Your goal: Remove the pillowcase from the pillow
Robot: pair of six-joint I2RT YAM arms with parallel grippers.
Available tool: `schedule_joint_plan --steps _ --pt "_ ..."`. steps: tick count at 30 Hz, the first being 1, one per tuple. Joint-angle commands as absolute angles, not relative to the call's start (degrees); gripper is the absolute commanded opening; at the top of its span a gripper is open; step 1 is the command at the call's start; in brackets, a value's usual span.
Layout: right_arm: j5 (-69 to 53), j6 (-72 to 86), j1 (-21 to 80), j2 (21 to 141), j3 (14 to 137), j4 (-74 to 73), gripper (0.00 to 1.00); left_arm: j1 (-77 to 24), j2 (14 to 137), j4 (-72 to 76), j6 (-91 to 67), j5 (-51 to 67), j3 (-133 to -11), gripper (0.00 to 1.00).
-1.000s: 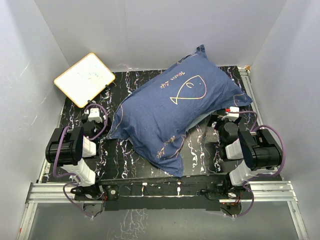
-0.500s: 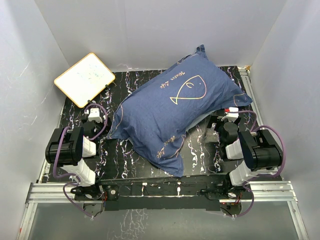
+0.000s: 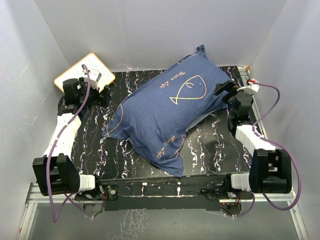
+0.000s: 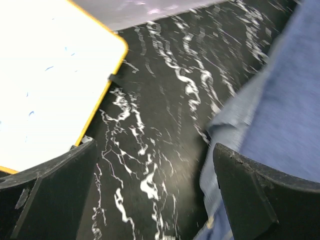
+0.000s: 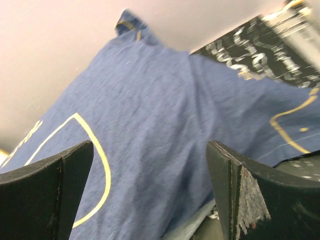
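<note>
The navy pillowcase (image 3: 170,110) with a gold fish outline and script lies diagonally across the black marbled table (image 3: 205,145). It covers the pillow, which is hidden inside. My left gripper (image 3: 103,93) is open and empty at the back left, over bare table just left of the pillowcase's edge (image 4: 280,105). In the left wrist view the gripper (image 4: 154,165) frames table, with cloth by its right finger. My right gripper (image 3: 224,95) is open and empty at the pillowcase's right side. Its wrist view shows the gripper (image 5: 150,155) facing the blue cloth (image 5: 165,115), apart from it.
A flat white board with an orange edge (image 3: 85,79) leans at the back left corner, right beside my left wrist; it also shows in the left wrist view (image 4: 45,85). White walls enclose the table on three sides. A metal rail (image 3: 250,85) runs along the right edge.
Both arms have unfolded from near the front edge. The left reached to the back left by the board. The right reached to the pillowcase's right side. The pillowcase has barely moved.
</note>
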State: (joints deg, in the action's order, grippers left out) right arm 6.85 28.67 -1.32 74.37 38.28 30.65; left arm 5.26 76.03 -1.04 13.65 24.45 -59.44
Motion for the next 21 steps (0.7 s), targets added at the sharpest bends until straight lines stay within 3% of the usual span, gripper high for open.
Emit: schedule_joint_plan --steps 1,8,12,17,21 --pt "-8.3 30.7 1.3 76.9 43.7 23.7 0.98 5.4 74.3 -29.7 25.9 36.8 -62.9 0.97" --pt "-2.5 21.9 17.3 73.5 41.6 17.3 0.98 3.3 72.9 -34.3 31.0 40.4 -56.7 0.97" --pt "-4.1 20.7 25.4 69.4 37.4 13.6 0.98 -0.8 73.0 -29.0 29.3 35.1 -52.6 0.97" --pt "1.5 21.9 35.4 65.2 33.4 9.1 0.98 -2.3 76.3 -15.6 23.3 27.8 -49.2 0.85" --pt "3.0 23.4 40.7 64.7 33.7 6.0 0.97 -2.4 83.5 -14.4 20.7 27.2 -52.3 0.72"
